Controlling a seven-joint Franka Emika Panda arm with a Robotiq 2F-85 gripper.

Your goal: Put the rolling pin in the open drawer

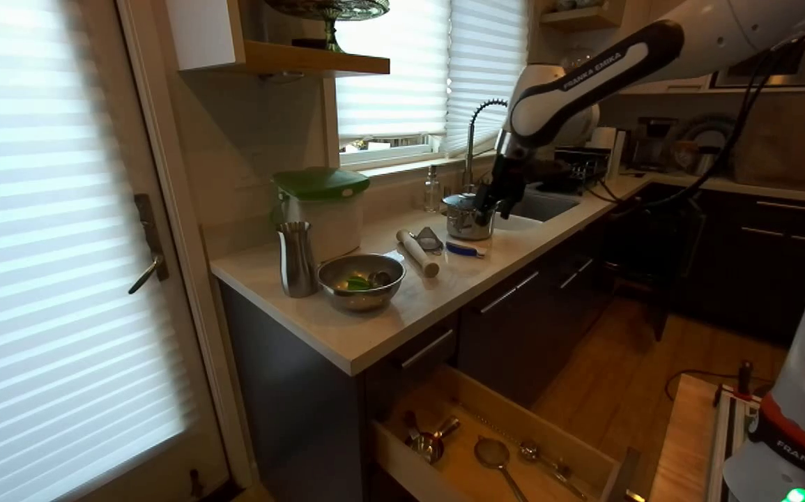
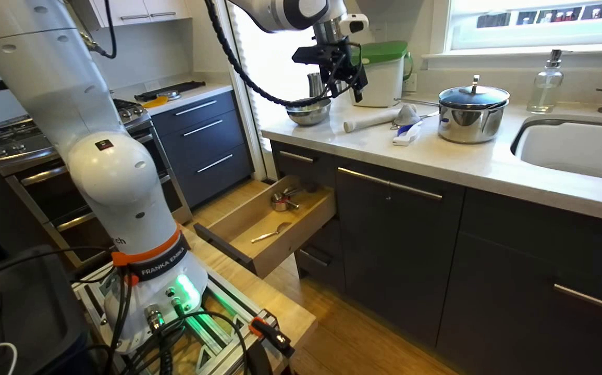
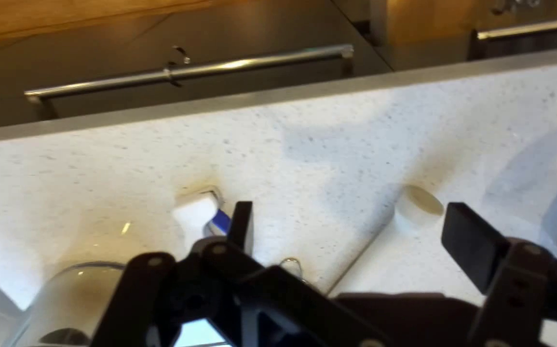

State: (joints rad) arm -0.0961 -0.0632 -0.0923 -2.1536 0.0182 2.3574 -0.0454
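Gripper (image 3: 350,219) hangs over the counter (image 1: 437,307), fingers (image 3: 471,246) spread wide | rolling pin (image 1: 417,253) lies there beside a strainer (image 1: 429,239) | drawer (image 2: 295,239) stands pulled out, utensils (image 1: 491,452) inside

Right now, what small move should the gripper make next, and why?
Probably a slight sideways shift to centre the open gripper over the rolling pin: in the wrist view, its visible end shows between the spread fingers, nearer one than the other.
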